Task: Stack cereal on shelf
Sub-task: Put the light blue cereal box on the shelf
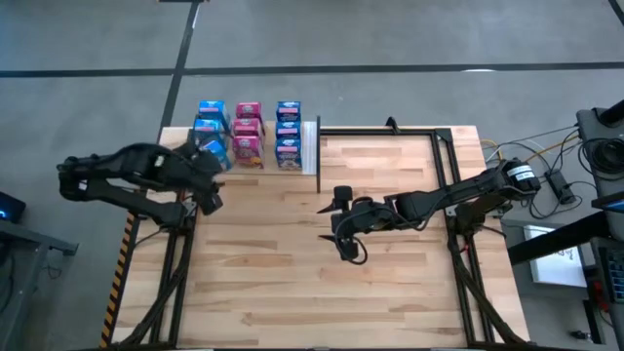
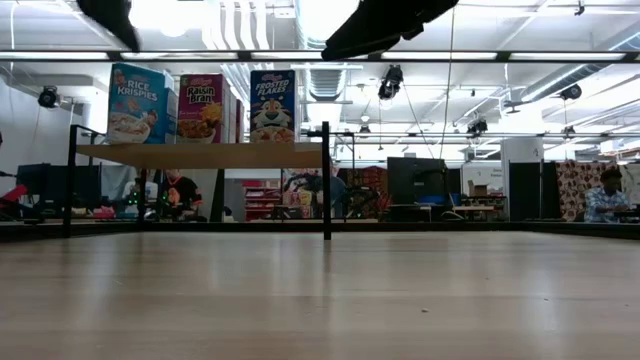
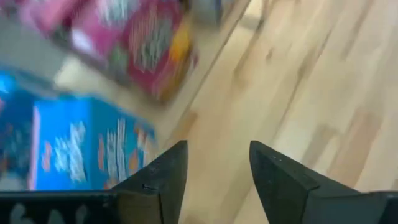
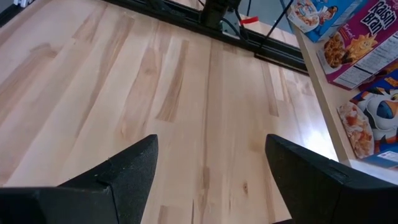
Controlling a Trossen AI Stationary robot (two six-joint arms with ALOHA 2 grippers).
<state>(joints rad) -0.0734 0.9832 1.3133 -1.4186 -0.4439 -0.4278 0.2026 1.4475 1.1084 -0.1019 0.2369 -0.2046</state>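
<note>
Cereal boxes stand on the pale shelf [image 1: 310,146] at the table's far left, in a blue column [image 1: 210,122], a pink column [image 1: 247,132] and a blue column [image 1: 288,135]. In the low view the front boxes read Rice Krispies [image 2: 135,103], Raisin Bran [image 2: 200,108] and Frosted Flakes [image 2: 272,105]. My left gripper [image 1: 210,190] is open just near of the shelf's left end. Its wrist view shows a blue box [image 3: 81,149] and a pink box [image 3: 143,43] beside the empty gap [image 3: 217,149]. My right gripper [image 1: 343,226] is open and empty over the table's middle [image 4: 211,140].
A black metal frame [image 1: 390,130] runs along the table's far edge and down its right side. A black post [image 2: 326,180] stands at the shelf's right end. Bare planks [image 1: 322,302] stretch from the grippers to the near edge. People sit in the room behind [image 2: 605,195].
</note>
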